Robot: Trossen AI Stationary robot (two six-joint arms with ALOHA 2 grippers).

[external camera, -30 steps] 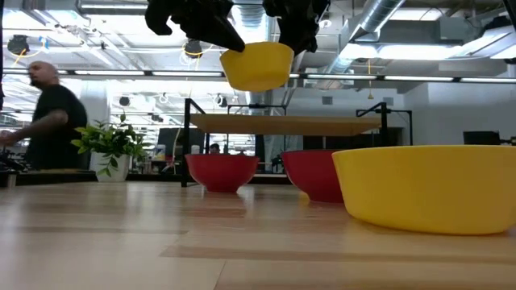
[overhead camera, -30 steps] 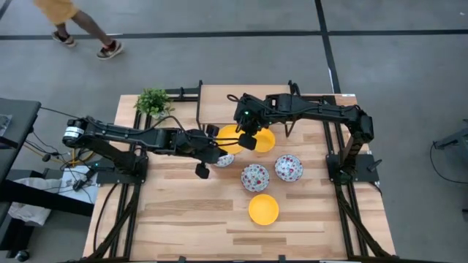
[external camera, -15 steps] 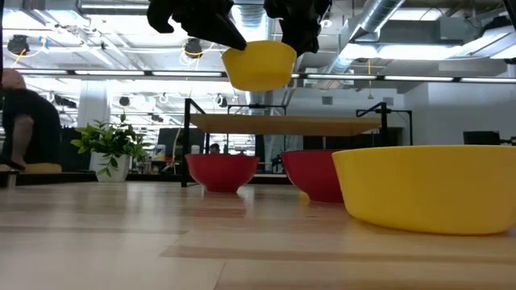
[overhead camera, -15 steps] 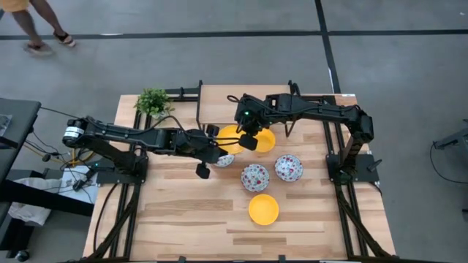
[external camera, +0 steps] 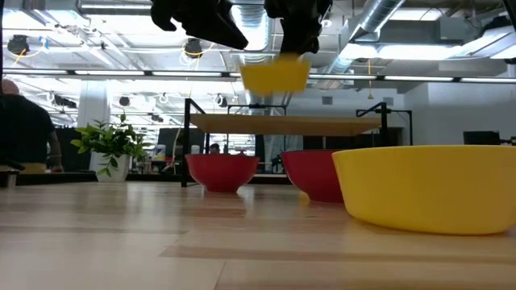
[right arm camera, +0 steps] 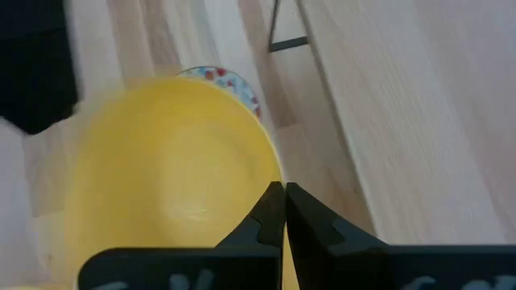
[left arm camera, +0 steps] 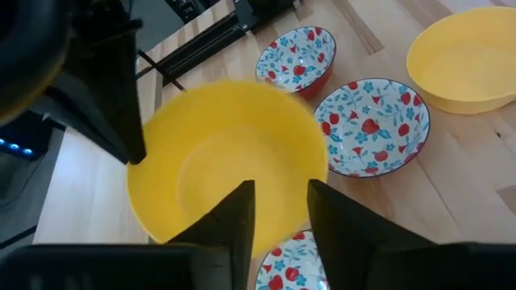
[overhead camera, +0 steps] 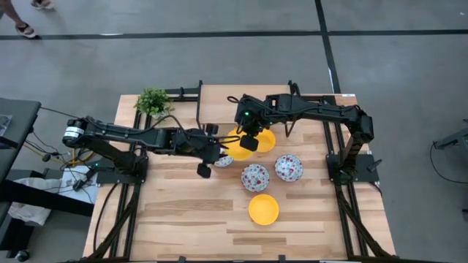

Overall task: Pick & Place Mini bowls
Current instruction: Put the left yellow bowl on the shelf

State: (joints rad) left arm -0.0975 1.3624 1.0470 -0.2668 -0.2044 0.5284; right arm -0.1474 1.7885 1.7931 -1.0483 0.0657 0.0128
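A yellow mini bowl [overhead camera: 232,137] hangs in the air over the table's middle, blurred in the low view [external camera: 274,74]. My right gripper [right arm camera: 284,201] is shut on its rim. My left gripper [left arm camera: 278,217] is open at the bowl's opposite side, a finger on either side of the rim there. Below them a patterned mini bowl [overhead camera: 224,160] rests on its base. Two more patterned ones [overhead camera: 255,176] [overhead camera: 288,167] and two yellow ones [overhead camera: 266,140] [overhead camera: 263,208] stand on the table. My right gripper pinches the yellow bowl's rim [right arm camera: 270,173] between its two fingers, on the side toward the table's right. The fingers slant down from above. The bowl hangs below them, clear of the table, its opening up. My left gripper's open fingers [left arm camera: 238,217] flank the rim [left arm camera: 278,242]; I cannot tell whether they touch it.
A small potted plant [overhead camera: 153,101] stands at the far left corner. A raised wooden shelf on a black frame [external camera: 282,123] runs along the far side. The near half of the table beyond the front yellow bowl is bare wood. A person [external camera: 24,129] is behind the table at the left.
In the low view the yellow bowl has come away from my left gripper. It has sunk a little and shifted toward the table's right, and now hangs more level under my right gripper. Both arms have stayed in place.
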